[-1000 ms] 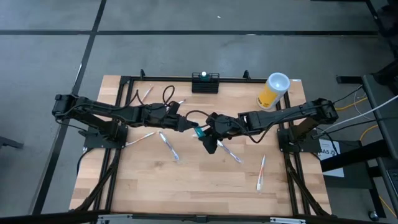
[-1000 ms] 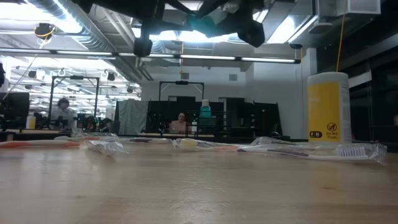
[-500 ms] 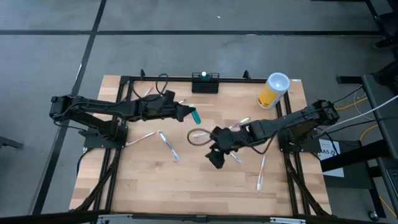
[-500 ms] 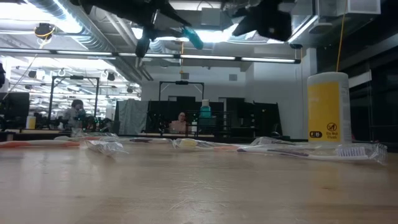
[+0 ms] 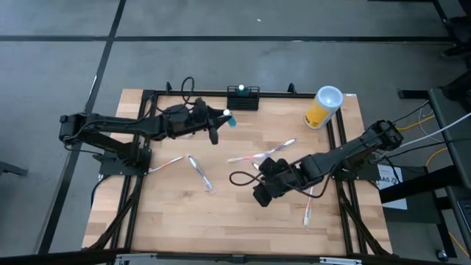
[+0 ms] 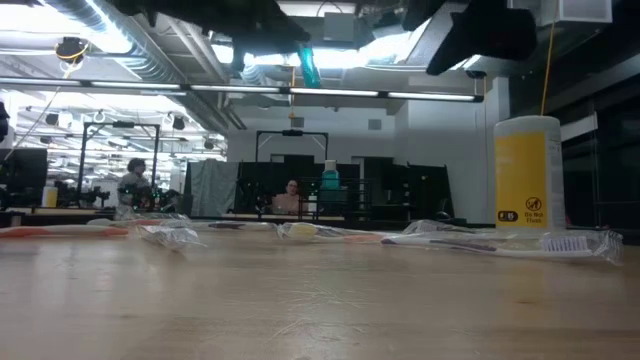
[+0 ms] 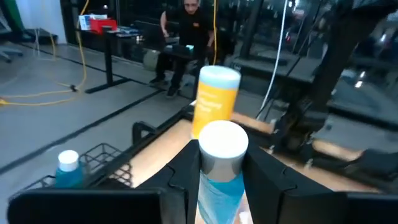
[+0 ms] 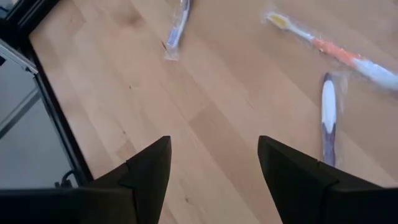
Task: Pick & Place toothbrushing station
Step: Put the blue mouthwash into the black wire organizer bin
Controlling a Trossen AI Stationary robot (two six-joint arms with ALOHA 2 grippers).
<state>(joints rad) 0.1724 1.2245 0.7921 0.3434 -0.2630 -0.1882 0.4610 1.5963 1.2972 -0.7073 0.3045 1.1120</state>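
1. The left gripper (image 5: 223,118) was located in the upper centre of the high view, with its fingers clamped on a small teal bottle with a white cap (image 7: 219,163).
2. The toothbrushing station (image 5: 243,98), a black slotted rack, was positioned at the upper-centre edge of the table (image 5: 169,213). One teal bottle (image 7: 68,169) was already seated in it.
3. The rack lay up and slightly right of the left gripper, close by but not touching. Its long axis ran left to right along the table edge. The left arm was by far the nearer arm.
4. The held bottle was roughly upright, cap up. Its exact tilt could not be determined from the high view and was probably slightly off vertical.
5. The right gripper (image 5: 263,193) was positioned in the lower centre of the high view, above bare wood. Its fingers were spread apart and nothing was held between them.
6. A yellow cup (image 5: 324,107) stood at the upper right. Wrapped toothbrushes (image 5: 199,172) lay scattered across the table.
7. Against the view half a second before, the left gripper had been moved up towards the rack, and the right gripper had been drawn down and slightly right, away from the centre.
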